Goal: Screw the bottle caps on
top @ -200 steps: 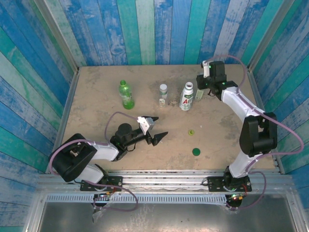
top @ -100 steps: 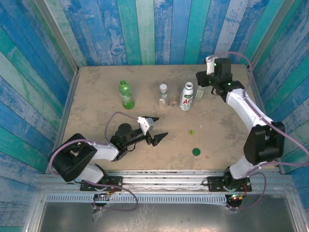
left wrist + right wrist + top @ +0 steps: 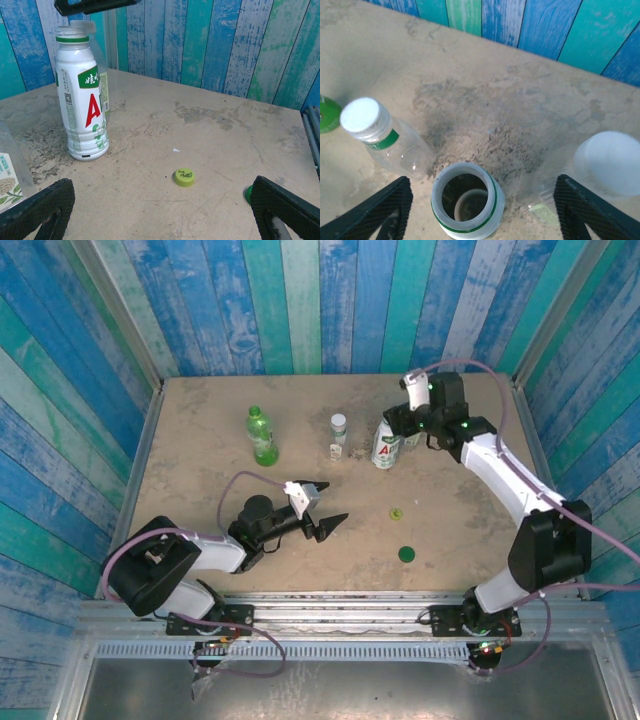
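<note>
The white bottle [image 3: 385, 447] with a red-and-green label stands uncapped, its open mouth [image 3: 467, 199] right under my right gripper [image 3: 482, 215], which hovers open above it [image 3: 400, 428]. On either side stands a clear bottle with a white cap on, one to the left [image 3: 364, 119] and one to the right [image 3: 611, 161]. The green bottle [image 3: 261, 435] stands further left. A yellow-green cap [image 3: 184, 177] and a dark green cap [image 3: 406, 554] lie loose on the table. My left gripper [image 3: 325, 512] rests low, open and empty, facing the yellow-green cap [image 3: 396, 512].
Blue and green plank walls [image 3: 300, 300] close in the sandy table [image 3: 200, 500] on three sides. A small white scrap [image 3: 175, 149] lies near the yellow-green cap. Bare table stretches between the bottle row and the arm bases.
My right gripper lifted off the rightmost clear bottle, moved left and now hangs over the white bottle's open mouth, jaws wider than before. The left arm has not moved.
</note>
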Motion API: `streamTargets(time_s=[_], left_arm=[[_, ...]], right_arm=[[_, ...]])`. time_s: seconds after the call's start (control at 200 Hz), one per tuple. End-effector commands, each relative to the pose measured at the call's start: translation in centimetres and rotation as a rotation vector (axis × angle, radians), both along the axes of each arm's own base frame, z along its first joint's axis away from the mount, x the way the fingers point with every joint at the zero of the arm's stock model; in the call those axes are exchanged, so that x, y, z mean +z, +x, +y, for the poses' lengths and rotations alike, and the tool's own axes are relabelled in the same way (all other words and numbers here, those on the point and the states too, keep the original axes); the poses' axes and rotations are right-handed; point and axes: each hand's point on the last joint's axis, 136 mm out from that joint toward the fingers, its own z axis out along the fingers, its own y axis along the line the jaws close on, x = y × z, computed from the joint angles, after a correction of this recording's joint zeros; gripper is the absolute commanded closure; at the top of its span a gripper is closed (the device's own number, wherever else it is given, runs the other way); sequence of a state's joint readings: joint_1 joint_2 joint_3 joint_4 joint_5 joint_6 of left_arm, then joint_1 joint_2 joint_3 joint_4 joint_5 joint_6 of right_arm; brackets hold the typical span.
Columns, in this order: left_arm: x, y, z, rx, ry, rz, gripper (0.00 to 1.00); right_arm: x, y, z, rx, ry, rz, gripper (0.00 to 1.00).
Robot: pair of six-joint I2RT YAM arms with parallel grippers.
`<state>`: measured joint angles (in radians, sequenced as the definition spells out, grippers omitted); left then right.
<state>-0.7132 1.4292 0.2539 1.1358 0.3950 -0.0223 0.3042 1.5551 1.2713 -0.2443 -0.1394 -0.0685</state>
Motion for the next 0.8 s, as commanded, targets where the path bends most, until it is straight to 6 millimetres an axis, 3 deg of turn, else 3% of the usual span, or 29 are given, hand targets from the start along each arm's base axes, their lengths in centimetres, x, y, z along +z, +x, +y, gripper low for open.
streamTargets(time_s=[0.0,0.24,0.486,0.656,0.796], left_arm=[[-0.6,0.1,0.0,-0.001,0.011,-0.001,0.06],[-0.7,0.2,0.0,0.000,0.017,-0.003,0.06],[-0.8,0.2,0.0,0.002,0.020,-0.002,0.06],[-0.7,0.4,0.0,0.010,0.008,-0.004,0.06],[-1.6,1.5,0.0,0.053,0.004,-0.010,0.06]], right_arm=[[-1.2,0.3,0.4,0.009,-0.003,0.063,0.29],[-2.9,0.7,1.4,0.045,-0.003,0.123,0.42],[-3.0,0.4,1.6,0.071,-0.015,0.117,0.60],[-2.2,-1.3,2.4,0.118,-0.036,0.091,0.63],[-2.6,-4.1,3.9,0.157,-0.046,0.081,0.64]])
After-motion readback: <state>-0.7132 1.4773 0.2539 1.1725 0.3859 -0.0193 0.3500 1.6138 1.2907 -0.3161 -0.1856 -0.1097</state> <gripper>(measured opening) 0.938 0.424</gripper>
